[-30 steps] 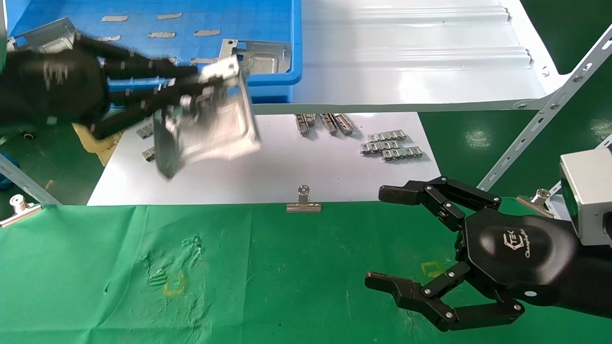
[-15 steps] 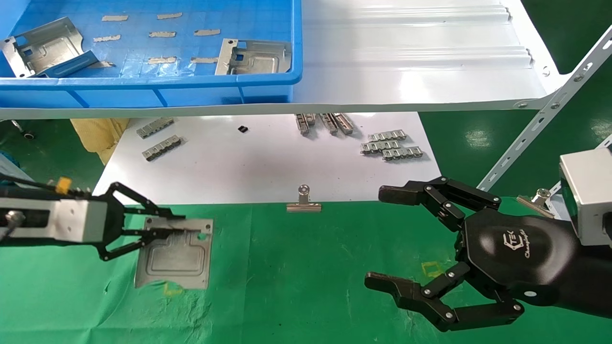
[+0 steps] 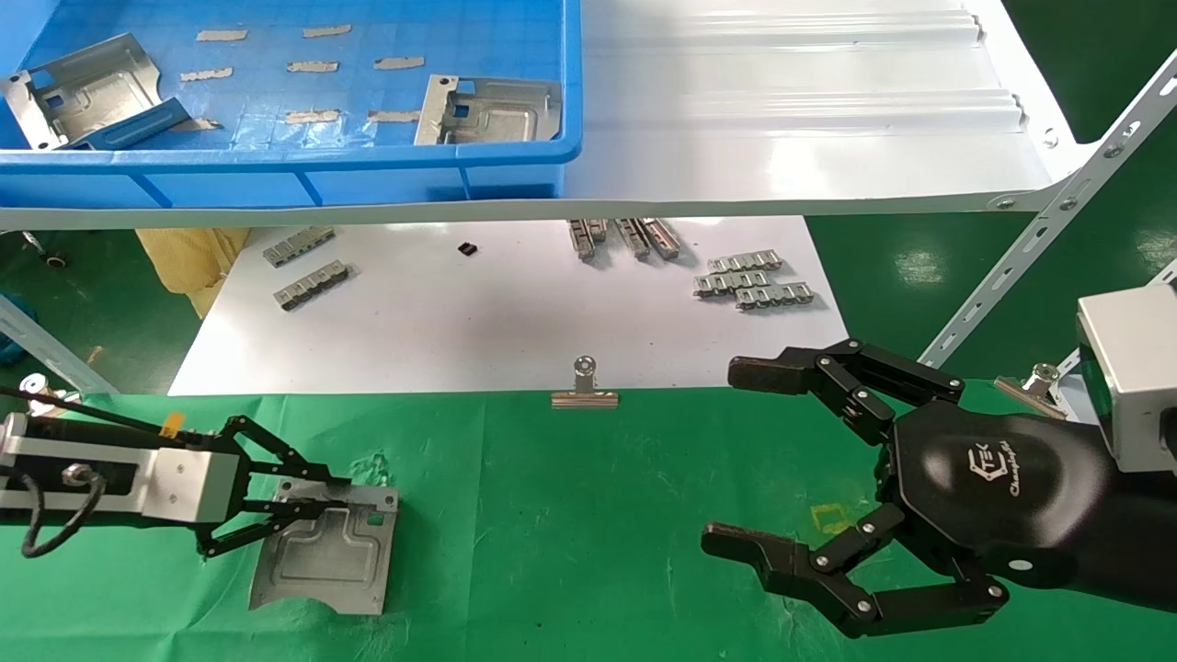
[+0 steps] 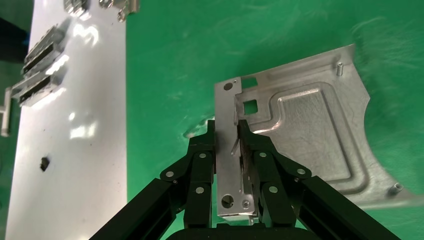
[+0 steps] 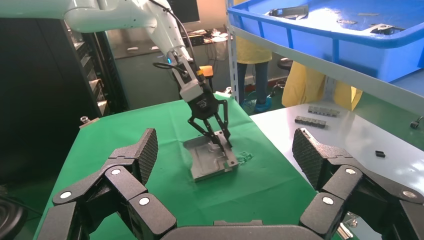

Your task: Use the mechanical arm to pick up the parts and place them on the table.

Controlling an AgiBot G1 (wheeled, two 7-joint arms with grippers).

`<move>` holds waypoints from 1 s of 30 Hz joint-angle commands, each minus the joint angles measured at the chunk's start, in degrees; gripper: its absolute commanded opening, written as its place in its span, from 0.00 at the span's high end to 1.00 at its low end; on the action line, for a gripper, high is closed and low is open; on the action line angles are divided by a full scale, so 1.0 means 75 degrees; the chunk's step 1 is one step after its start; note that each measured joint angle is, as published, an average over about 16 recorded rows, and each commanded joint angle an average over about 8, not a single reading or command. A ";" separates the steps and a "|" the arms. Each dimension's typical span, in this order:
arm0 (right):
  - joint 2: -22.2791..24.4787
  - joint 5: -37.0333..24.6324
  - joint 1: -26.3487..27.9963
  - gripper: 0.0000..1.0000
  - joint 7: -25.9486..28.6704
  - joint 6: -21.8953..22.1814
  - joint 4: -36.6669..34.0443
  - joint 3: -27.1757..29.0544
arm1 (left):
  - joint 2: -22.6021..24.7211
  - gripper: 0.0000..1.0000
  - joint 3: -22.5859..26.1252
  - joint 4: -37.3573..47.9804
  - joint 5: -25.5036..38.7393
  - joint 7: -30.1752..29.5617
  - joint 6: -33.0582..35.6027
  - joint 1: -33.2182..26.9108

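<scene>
My left gripper (image 3: pixel 313 501) is shut on the bent tabbed edge of a silver sheet-metal part (image 3: pixel 326 552), which lies nearly flat on the green cloth table (image 3: pixel 570 552) at the front left. In the left wrist view the gripper (image 4: pixel 226 131) clamps the part (image 4: pixel 305 135) by its tab, one finger on each side. The right wrist view shows that same part (image 5: pixel 210 157) from afar. Two more parts lie in the blue bin: one at its left (image 3: pixel 78 87), one at its right (image 3: pixel 487 110). My right gripper (image 3: pixel 736 455) hangs open and empty over the table's right side.
The blue bin (image 3: pixel 303 165) stands on the white ribbed shelf (image 3: pixel 791 119). Below it a white board (image 3: pixel 515 322) carries several small link strips (image 3: pixel 749 280). A binder clip (image 3: pixel 584 391) sits on the cloth's far edge. A shelf strut (image 3: pixel 1039 230) slants at the right.
My left gripper carried the part from the bin down to the green cloth, then lowered it a little nearer the front edge. The right arm has not moved.
</scene>
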 commanded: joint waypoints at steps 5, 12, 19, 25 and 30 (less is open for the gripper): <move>0.0000 0.0000 0.0000 0.00 0.0000 0.0000 0.0000 0.0000 | 0.0139 0.00 -0.0018 0.0437 -0.0043 0.0268 -0.0007 -0.0068; 0.0000 0.0000 0.0000 0.00 0.0000 0.0000 0.0000 0.0000 | 0.0147 0.00 -0.0383 0.0874 -0.0749 -0.0635 0.0329 -0.0125; 0.0001 0.0001 -0.0001 0.00 0.0000 0.0001 -0.0001 0.0000 | 0.0078 0.00 -0.0831 0.1020 -0.1677 -0.2198 0.0425 0.0154; 0.0001 0.0001 -0.0002 0.00 0.0000 0.0002 -0.0001 0.0000 | 0.0055 0.00 -0.0880 0.0984 -0.1787 -0.2257 0.0424 0.0209; 0.0001 0.0001 -0.0002 0.00 0.0000 0.0002 -0.0001 0.0000 | 0.0027 0.00 -0.0914 0.0811 -0.1755 -0.2312 0.0403 0.0275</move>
